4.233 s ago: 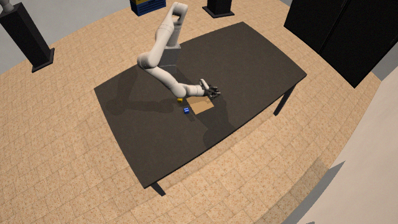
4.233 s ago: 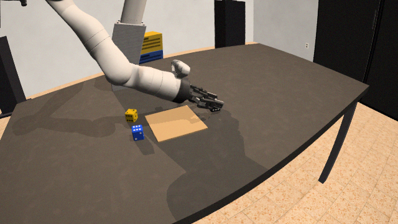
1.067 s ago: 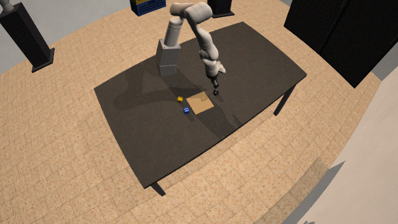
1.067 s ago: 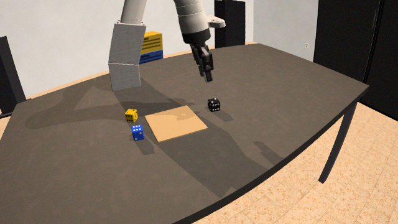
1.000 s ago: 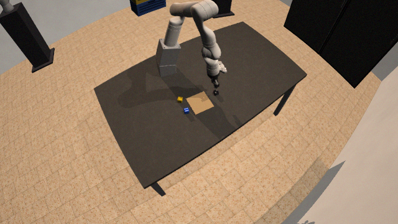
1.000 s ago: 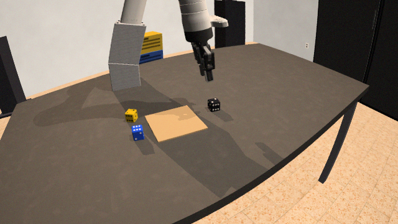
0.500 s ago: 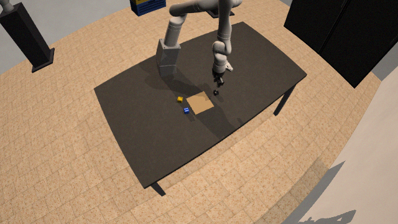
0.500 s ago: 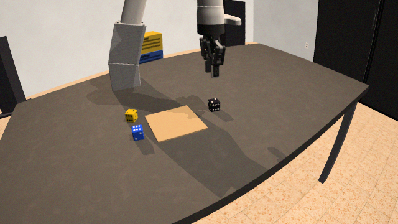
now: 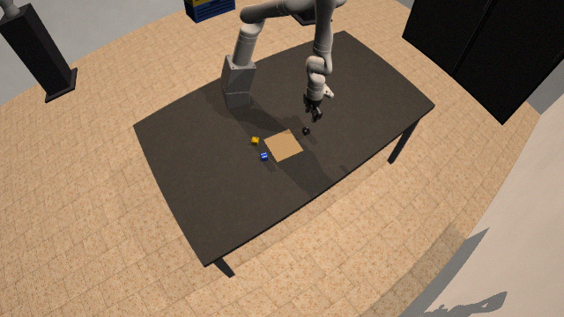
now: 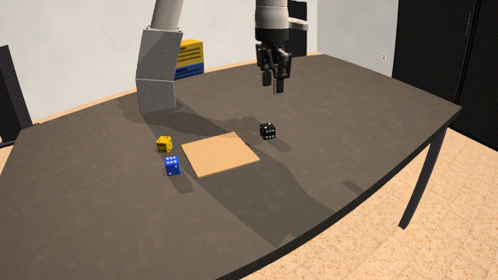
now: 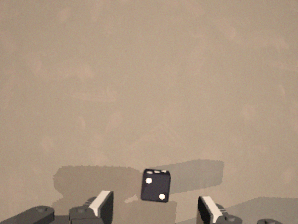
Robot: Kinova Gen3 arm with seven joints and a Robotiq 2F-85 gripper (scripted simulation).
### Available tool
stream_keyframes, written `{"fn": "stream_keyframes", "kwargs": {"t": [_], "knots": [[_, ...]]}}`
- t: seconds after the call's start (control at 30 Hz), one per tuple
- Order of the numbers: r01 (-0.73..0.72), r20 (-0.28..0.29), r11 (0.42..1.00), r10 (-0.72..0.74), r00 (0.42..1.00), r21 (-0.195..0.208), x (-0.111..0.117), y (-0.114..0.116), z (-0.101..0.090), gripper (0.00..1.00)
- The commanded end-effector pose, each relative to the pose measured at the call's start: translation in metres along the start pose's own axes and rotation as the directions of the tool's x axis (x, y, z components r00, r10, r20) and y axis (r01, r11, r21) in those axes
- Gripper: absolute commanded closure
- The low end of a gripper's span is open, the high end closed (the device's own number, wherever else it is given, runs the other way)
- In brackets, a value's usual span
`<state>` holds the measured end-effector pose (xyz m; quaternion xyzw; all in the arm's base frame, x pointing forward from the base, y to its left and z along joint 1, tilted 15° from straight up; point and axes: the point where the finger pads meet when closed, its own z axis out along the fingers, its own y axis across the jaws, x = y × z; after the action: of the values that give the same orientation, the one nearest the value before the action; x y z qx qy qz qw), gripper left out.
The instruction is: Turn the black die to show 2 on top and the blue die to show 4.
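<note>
Blue die, 6 up, beside mat. My pincer's spread w/ nothing in it, above black die (2 up, off mat).

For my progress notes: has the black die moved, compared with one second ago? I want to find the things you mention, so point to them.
No; the black die [image 9: 306, 130] [image 10: 268, 131] [image 11: 155, 186] sits at the same place beside the mat [image 9: 283, 145] [image 10: 220, 154], off its edge.
</note>
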<state>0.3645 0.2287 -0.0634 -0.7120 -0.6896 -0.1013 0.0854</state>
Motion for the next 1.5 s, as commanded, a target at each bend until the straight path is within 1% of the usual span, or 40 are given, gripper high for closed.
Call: {"fn": "stream_keyframes", "kwargs": {"t": [0.0,0.4,0.63,0.7,0.83,0.93,1.07,1.13,1.2,1.27,1.37,1.47], "knots": [[0.002,-0.001,1.000,-0.002,1.000,-0.001,0.001,0.000,-0.001,0.00],[0.012,0.000,1.000,-0.012,1.000,-0.001,0.001,0.000,0.000,0.00],[0.091,0.004,0.996,-0.091,0.996,0.002,-0.001,-0.001,0.000,0.00],[0.091,0.004,0.996,-0.091,0.996,0.002,-0.001,-0.001,0.000,0.00],[0.185,0.007,0.983,-0.185,0.983,0.007,-0.003,-0.002,0.001,0.00],[0.280,0.010,0.960,-0.280,0.960,0.011,-0.004,-0.002,0.002,0.00],[0.433,0.012,0.901,-0.434,0.901,0.019,-0.007,-0.004,0.003,0.00],[0.518,0.013,0.855,-0.518,0.855,0.024,-0.009,-0.004,0.004,0.00],[0.605,0.012,0.796,-0.605,0.796,0.029,-0.010,-0.005,0.005,0.00],[0.605,0.012,0.796,-0.605,0.796,0.029,-0.010,-0.005,0.005,0.00],[0.732,0.010,0.681,-0.732,0.681,0.036,-0.013,-0.005,0.007,0.00],[0.845,0.005,0.534,-0.846,0.534,0.042,-0.015,-0.005,0.008,0.00]]}}
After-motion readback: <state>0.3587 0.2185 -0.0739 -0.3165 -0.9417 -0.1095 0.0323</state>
